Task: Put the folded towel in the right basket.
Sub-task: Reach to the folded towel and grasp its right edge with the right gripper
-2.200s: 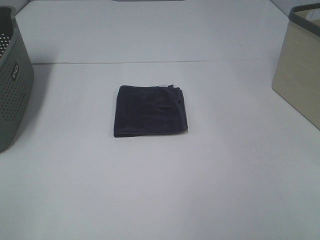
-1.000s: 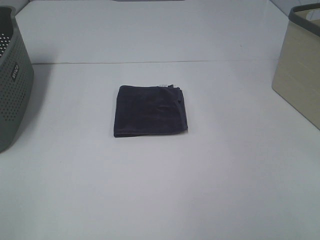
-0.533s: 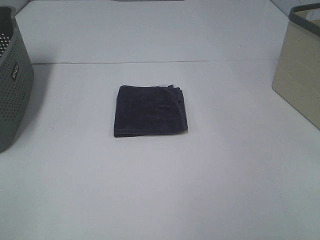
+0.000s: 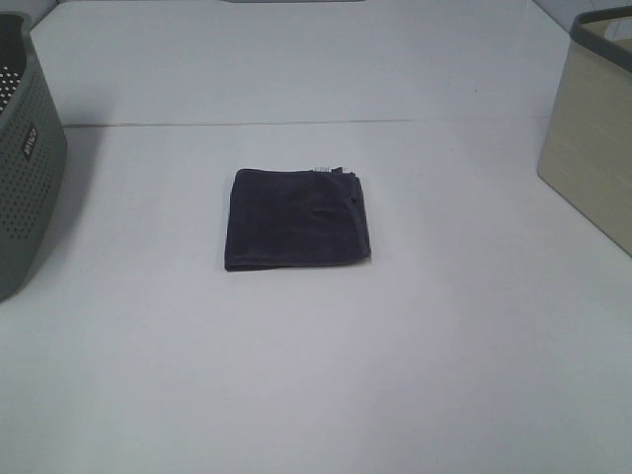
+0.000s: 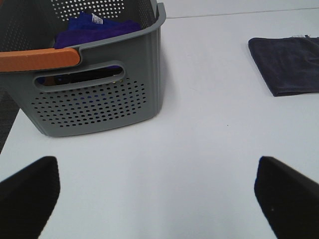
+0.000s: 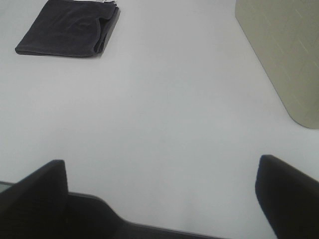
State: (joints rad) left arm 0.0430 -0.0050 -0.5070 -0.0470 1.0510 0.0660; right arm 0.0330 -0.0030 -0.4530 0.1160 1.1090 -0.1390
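the folded towel (image 4: pixel 296 219) lay flat on the white bench (image 4: pixel 316 375), near its middle. it was dark and roughly square, with a small pale tag (image 4: pixel 322 169) at its far edge. the right basket (image 4: pixel 595 128), beige with a dark rim, stood at the right edge of the high view, well apart from the towel. a grey perforated basket (image 4: pixel 25 148) stood at the left edge, also well apart. in the left wrist view this grey basket carried an orange handle (image 5: pixel 40 59) and held a blue cloth (image 5: pixel 94 27). the left gripper (image 5: pixel 159 199) hung over bare bench with its 2 fingers (image 5: pixel 27 196) spread wide and nothing between them. the right gripper (image 6: pixel 159 199) was likewise spread wide and empty, touching neither the towel nor the beige basket.
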